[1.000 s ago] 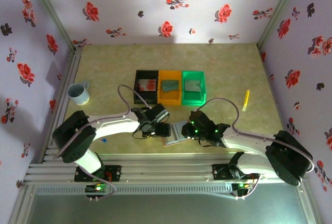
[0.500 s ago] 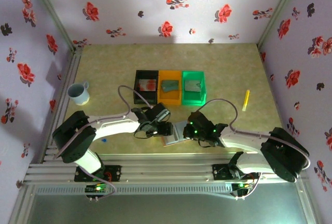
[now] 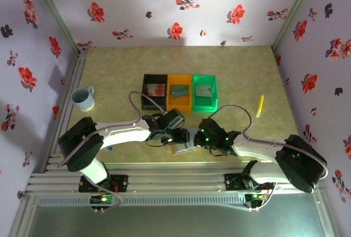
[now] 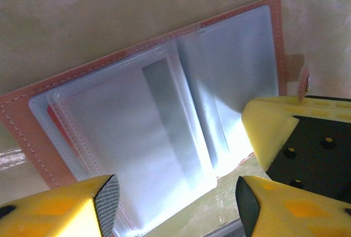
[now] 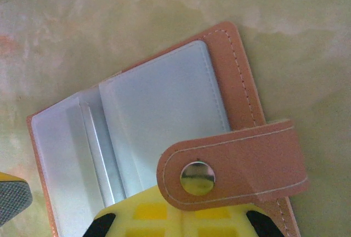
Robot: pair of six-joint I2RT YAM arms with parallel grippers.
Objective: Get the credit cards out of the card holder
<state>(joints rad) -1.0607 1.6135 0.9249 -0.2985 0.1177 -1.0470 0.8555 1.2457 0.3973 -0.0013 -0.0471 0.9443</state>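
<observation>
**Bench** (image 3: 241, 67), one. Beyond both end effectors stand three bins: black bin (image 3: 145, 91), orange bin (image 3: 171, 104) and green bin (image 3: 214, 97). Each holds one flat piece, and the black bin's is a pale credit card (image 3: 156, 89) with a red blotch.

**Cup** (image 3: 83, 99), one, well off to the outer side of the left end effector (image 4: 173, 204).

**Card holder** (image 4: 164, 133), one, open just ahead of that end effector, whose spread jaws straddle its near edge. Its long axis slants across them, so this arm is judged better placed to draw.

**Right end effector** (image 5: 175, 218), pressed together at the strap edge; whether it pinches the cover is unclear.

**Card edge** (image 4: 55, 124), one, red-orange, in the sleeve beside the left finger.
</observation>
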